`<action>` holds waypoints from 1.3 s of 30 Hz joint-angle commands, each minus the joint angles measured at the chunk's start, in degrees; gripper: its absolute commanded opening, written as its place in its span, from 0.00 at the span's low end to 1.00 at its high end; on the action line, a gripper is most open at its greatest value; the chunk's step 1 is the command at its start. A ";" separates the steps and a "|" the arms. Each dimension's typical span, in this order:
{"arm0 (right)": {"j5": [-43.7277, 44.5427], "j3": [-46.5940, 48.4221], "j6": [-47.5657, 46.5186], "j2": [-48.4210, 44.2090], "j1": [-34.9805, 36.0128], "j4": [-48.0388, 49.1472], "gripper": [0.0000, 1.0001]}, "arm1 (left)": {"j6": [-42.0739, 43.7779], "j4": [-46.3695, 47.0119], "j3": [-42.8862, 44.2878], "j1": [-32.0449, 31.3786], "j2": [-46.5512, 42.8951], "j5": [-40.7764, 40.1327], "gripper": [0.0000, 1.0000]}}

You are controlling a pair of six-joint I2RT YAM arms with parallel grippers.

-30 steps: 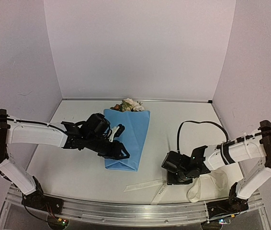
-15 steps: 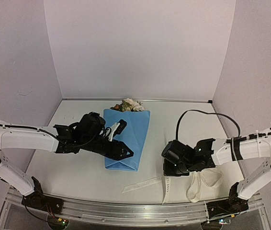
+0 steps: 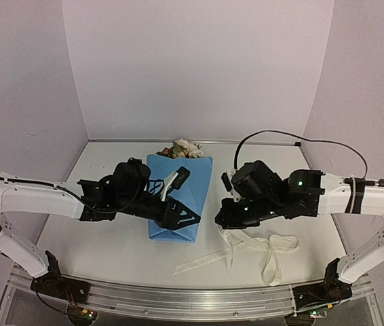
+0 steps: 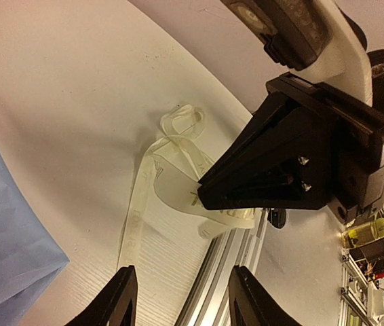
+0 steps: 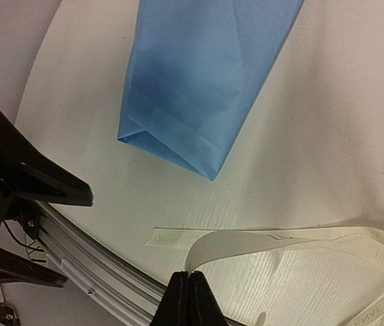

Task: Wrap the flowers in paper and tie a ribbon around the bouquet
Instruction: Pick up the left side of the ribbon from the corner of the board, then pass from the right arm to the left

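Observation:
The bouquet (image 3: 184, 193) is a light-blue paper bundle lying mid-table, its cream and rust flowers (image 3: 182, 149) poking out of the far end. My left gripper (image 3: 184, 198) hovers over the bundle's near half, open, with nothing between its fingers (image 4: 121, 302). The cream ribbon (image 3: 250, 246) trails in loops across the table front. My right gripper (image 3: 221, 219) is shut on one end of the ribbon (image 5: 280, 239), just right of the paper's near corner (image 5: 209, 173). In the left wrist view the right gripper (image 4: 203, 193) lifts the ribbon (image 4: 157, 178) off the table.
A metal rail (image 3: 178, 297) runs along the table's near edge. White walls close in the back and both sides. The right arm's black cable (image 3: 294, 139) arcs above the table.
The right gripper has shut on the ribbon and carried it from the front right toward the bouquet's near end. The left gripper has opened wider and shifted slightly right.

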 commanded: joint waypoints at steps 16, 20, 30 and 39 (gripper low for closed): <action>-3.19 16.49 26.83 11.74 0.23 2.49 0.00 | 5.84 6.93 -9.39 -7.49 -9.55 -13.45 0.63; -0.45 16.82 35.18 14.18 0.76 5.35 0.00 | 5.80 9.36 -10.31 -9.12 -10.01 -21.60 0.68; 3.82 16.60 37.92 15.62 2.58 8.69 0.00 | 3.60 11.01 -9.09 -9.45 -6.36 -32.36 0.62; 2.69 13.88 34.14 13.30 2.64 9.58 0.07 | 1.44 11.43 -7.04 -9.44 -3.91 -38.45 0.10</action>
